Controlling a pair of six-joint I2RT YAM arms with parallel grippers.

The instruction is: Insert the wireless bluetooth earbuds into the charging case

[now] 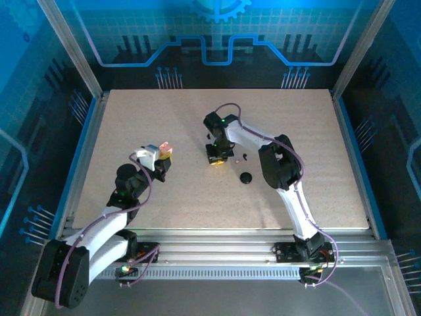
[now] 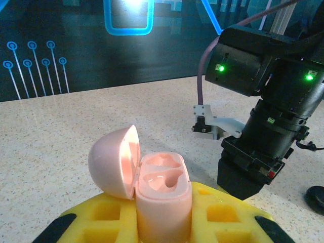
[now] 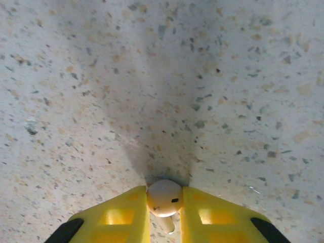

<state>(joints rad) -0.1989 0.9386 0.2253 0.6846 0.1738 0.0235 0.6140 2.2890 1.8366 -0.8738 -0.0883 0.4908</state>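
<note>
Earbud: pale, pinched in right gripper, touching tabletop.
Charging case: pink, lid open, clamped in left gripper.
Progress: pickup stage; both wells empty.

Black-and-white arms, purple cables, green LEDs, yellow claw fingers, black further back

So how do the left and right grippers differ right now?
The left gripper holds the open pink case upright above the table; the right gripper is down at the table, pinching a pale earbud. The left gripper's load is much bigger than the right gripper's. Both are shut on something between yellow fingers.
</note>
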